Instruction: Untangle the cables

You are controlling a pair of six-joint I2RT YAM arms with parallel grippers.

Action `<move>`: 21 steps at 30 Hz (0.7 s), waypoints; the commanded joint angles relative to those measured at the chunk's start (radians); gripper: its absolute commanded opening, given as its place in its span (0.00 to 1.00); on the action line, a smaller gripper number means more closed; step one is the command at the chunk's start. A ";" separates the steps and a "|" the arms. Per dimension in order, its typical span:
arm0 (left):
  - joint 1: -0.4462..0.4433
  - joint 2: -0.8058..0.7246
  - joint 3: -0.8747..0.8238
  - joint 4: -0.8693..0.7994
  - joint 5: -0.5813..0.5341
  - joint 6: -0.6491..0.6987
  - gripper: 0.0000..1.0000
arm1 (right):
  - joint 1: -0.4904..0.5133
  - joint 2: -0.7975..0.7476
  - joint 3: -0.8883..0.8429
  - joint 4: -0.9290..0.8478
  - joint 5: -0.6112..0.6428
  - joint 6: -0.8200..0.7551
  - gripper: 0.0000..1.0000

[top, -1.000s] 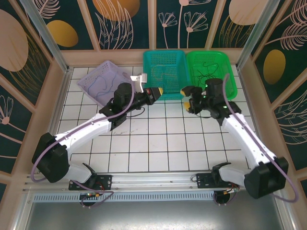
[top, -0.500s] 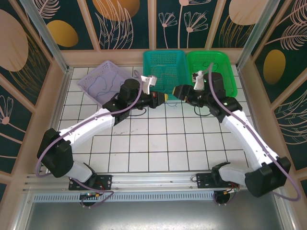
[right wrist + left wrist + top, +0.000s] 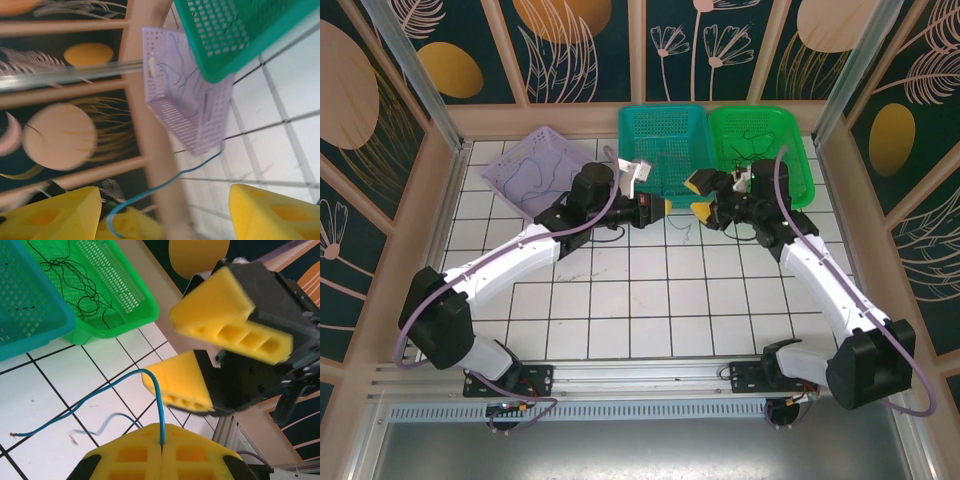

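- Blue cable (image 3: 156,390): hair-thin wire, nipped partway along in the left gripper (image 3: 162,456), which is closed tight on it. It arcs up, then droops above the white tiled table (image 3: 30,400), where one bare-tipped free end hangs in the air.
- Right gripper (image 3: 172,352) faces it with jaws spread and nothing pinched. The arc sits close to its lower finger.
- Handling, my read: near weightless, limp but springy, slick insulation. It will whip rather than drag.
- Best second hold is on the arc close to the left grip, not a loose tail.
- Behind: lilac basket (image 3: 533,168) holds blue wires (image 3: 186,80). Teal basket (image 3: 665,150) contents are too faint to call. Green basket (image 3: 115,295) holds a knot of black cables (image 3: 75,280).
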State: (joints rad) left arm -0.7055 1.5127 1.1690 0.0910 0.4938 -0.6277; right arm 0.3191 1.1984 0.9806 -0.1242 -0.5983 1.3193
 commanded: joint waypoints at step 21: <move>0.005 0.000 -0.020 0.003 0.105 0.051 0.00 | 0.108 0.071 -0.187 0.564 0.006 0.753 0.57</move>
State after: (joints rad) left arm -0.7055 1.5280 1.1656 0.0704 0.5552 -0.5900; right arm 0.4206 1.2354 0.7807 0.3424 -0.5995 1.9991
